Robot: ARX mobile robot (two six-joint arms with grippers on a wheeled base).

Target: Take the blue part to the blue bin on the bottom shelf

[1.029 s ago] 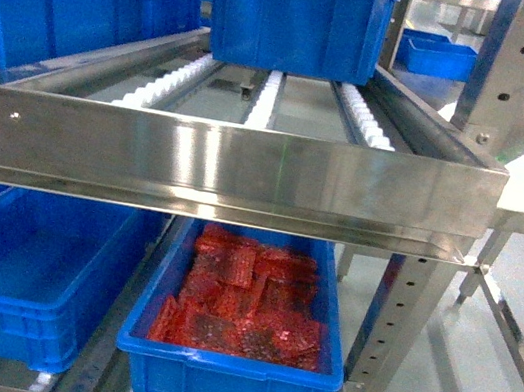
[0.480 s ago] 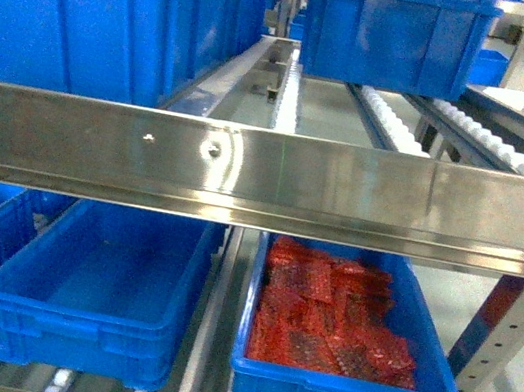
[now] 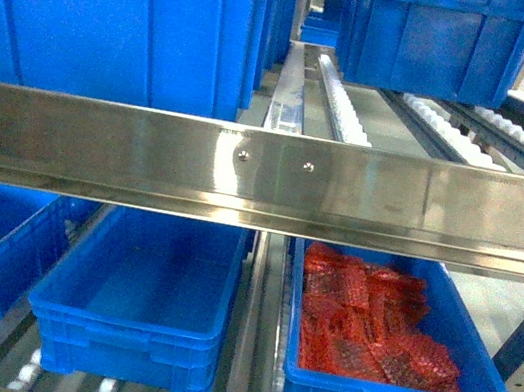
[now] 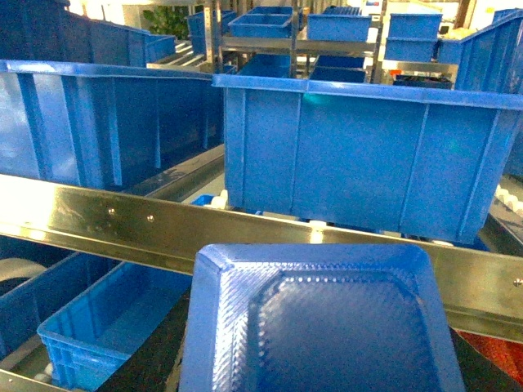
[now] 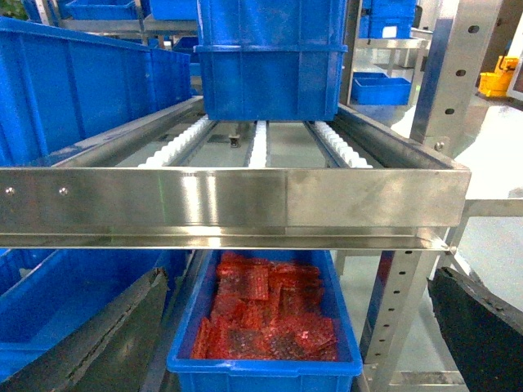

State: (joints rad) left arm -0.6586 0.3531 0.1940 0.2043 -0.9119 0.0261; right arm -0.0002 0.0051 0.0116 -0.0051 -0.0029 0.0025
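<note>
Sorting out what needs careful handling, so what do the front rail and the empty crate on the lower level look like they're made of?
Front rail: apparently stainless steel, brushed, mirroring blue crates.
Empty blue bin: likely moulded plastic, ribbed walls, soft sheen.

A blue part with a textured face and a raised rounded-square panel fills the lower middle of the left wrist view, close to the lens; the dark gripper fingers holding it show at its sides. Behind it runs a steel front rail with screws. Above the rail stands a large blue crate, with another long crate to its left. Below the rail, left of the part, sits an open blue bin.
</note>
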